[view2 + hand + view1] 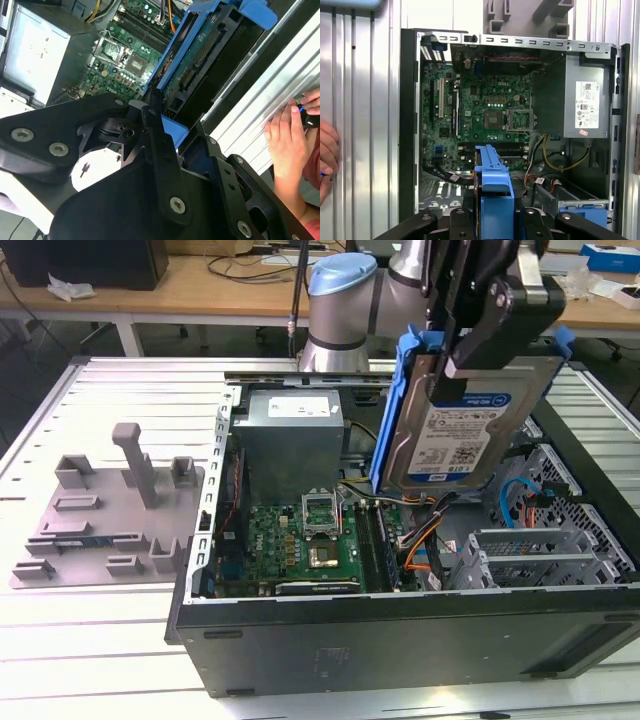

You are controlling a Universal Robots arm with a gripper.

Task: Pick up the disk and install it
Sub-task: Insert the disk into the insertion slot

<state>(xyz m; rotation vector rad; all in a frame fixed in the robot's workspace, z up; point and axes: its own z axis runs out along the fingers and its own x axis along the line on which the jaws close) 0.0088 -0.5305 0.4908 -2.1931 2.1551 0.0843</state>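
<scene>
Hand (468, 360) clamped on the disk (457, 435), near-upright above the PC case (400, 635). Prob. dense, rigid, shock-sensitive; best gripped via blue carrier (401, 390) edges.

One disk (455, 445), one open computer case (400, 640), one motherboard (300, 540), one power supply (290, 445) and one grey tray (100, 540) are showing here.

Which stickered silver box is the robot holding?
The disk in its blue frame, held by the gripper; the grey power supply sits inside the case.
</scene>
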